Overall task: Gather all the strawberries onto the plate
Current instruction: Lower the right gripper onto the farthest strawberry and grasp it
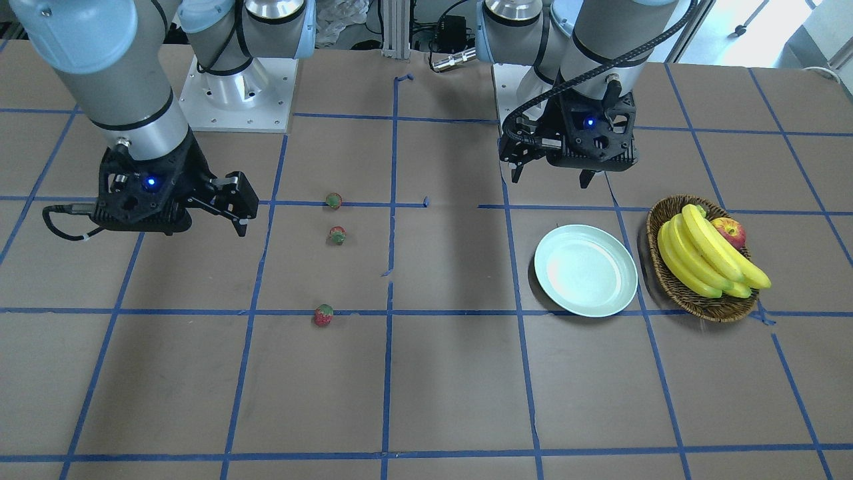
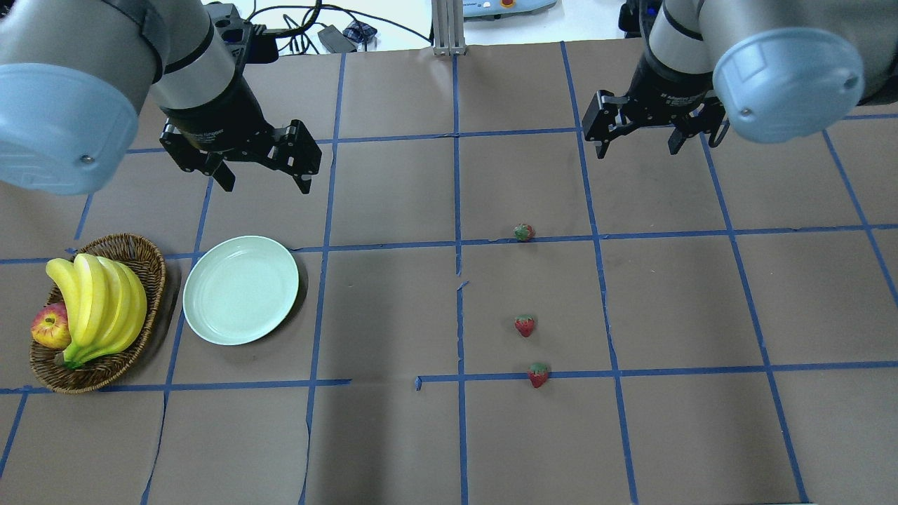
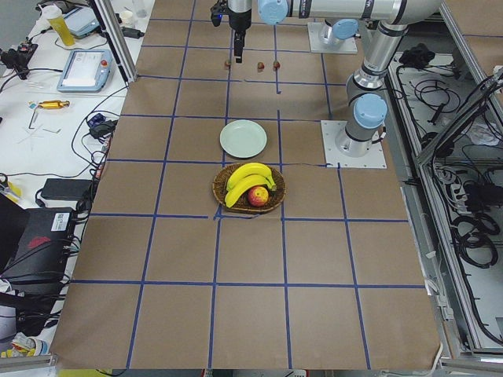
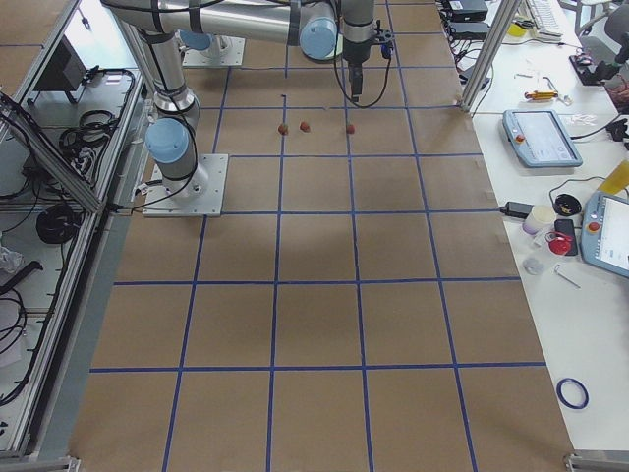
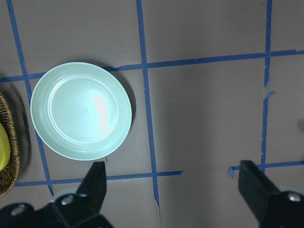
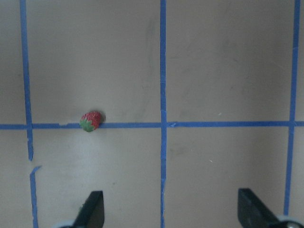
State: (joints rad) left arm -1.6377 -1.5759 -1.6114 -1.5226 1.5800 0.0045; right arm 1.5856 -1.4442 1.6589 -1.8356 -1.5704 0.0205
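Three tiny red strawberries with green leafy caps [image 2: 525, 325] lay in a loose row on the brown paper-covered table [image 2: 393, 435]. They were well apart from the round, pale mint-green glossy plate [image 2: 240, 290], which sat empty just beside a brown wicker basket [image 2: 156, 263] holding yellow bananas [image 2: 98, 301] and a red-yellow apple [image 2: 48, 326]. The right gripper [image 2: 640, 151] hung above the table on the berries' side, its two black fingers spread wide with nothing between them. Its wrist camera showed one berry [image 6: 91, 120] lying on a strip of blue tape [image 6: 213, 124] ahead of the fingertips. The left gripper [image 2: 266, 184] hovered near the plate, likewise wide open and empty.

By the look of it, the job stood at its very first step, with no berry collected. The next move appeared to call for the right arm to come down over one berry, centre the small fruit between its fingers and close gently, since so small and round a thing could roll or slip from the grasp.
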